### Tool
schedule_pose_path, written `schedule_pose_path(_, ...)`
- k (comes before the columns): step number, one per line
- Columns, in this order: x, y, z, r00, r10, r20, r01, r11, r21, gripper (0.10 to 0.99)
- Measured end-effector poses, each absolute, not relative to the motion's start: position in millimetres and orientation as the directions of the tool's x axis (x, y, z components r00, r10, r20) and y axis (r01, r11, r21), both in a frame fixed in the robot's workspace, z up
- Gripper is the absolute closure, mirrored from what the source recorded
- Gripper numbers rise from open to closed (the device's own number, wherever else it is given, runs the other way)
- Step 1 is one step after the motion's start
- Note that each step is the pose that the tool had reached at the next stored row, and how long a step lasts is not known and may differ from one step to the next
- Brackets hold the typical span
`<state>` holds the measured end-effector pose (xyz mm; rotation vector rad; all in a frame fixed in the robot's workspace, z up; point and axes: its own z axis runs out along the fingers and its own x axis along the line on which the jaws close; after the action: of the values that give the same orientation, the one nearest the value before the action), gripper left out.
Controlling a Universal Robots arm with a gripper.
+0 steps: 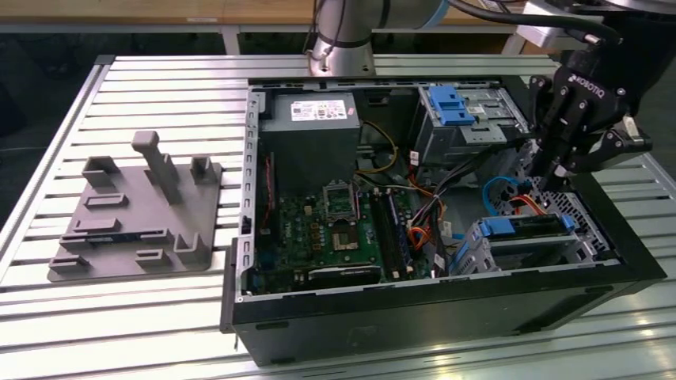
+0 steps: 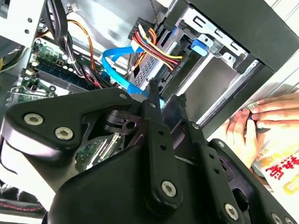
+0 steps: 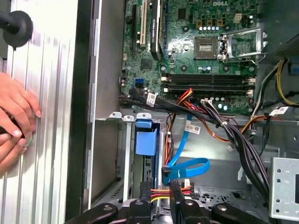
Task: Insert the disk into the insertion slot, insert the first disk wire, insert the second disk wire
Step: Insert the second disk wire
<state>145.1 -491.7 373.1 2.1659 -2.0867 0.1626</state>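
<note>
The pincer [image 1: 556,162] hangs over the open computer case [image 1: 423,317] on the desk [image 1: 158,317]. Just below it, toward the case's near wall, the disk [image 1: 525,227] sits in the insertion slot [image 1: 528,249]. Its black fingers [image 2: 154,105] are part open near a blue flat cable [image 2: 114,70] — beside the multicoloured power plug [image 2: 145,35]. A person's hand [image 2: 250,128] rests outside the case.
</note>
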Motion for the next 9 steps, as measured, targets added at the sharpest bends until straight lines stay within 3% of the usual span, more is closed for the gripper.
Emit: schedule_pose_path(9, 136.9, -488.0, 365.7, 0.039, -0.982, 0.183, -0.999, -0.037, 0.013, 0.784)
